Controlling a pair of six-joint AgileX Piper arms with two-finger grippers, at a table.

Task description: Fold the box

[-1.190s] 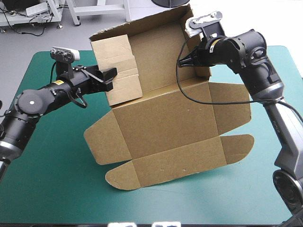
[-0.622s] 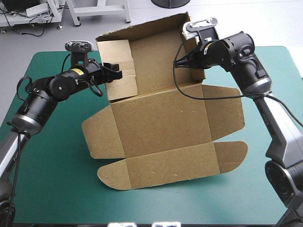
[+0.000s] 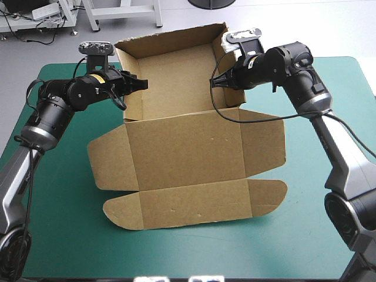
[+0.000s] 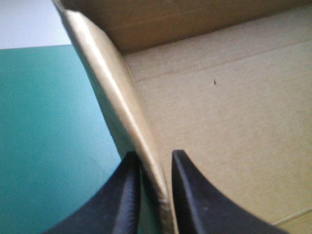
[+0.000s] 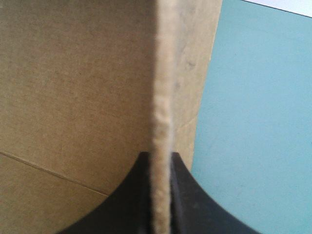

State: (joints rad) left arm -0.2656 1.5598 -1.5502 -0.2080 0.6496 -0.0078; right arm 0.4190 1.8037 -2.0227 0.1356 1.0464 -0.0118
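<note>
Since just before, the box (image 3: 194, 158) has slid toward the table's left edge. Its left side flap, which leaned inward, now stands as a wall, and the right arm has moved slightly left with it. Nearest, a long flap (image 3: 194, 204) with rounded ends lies on the teal-green cover (image 3: 59, 235). Behind it spreads the wide panel (image 3: 188, 147), with a wing at each side. Farther back, three walls stand up, the back wall (image 3: 170, 47) tallest. The left gripper (image 4: 153, 158) is all but closed on the left wall (image 4: 105, 87), one black finger on each face. The right gripper (image 5: 158, 158) pinches the right wall (image 5: 161, 73) edge-on in the same way.
</note>
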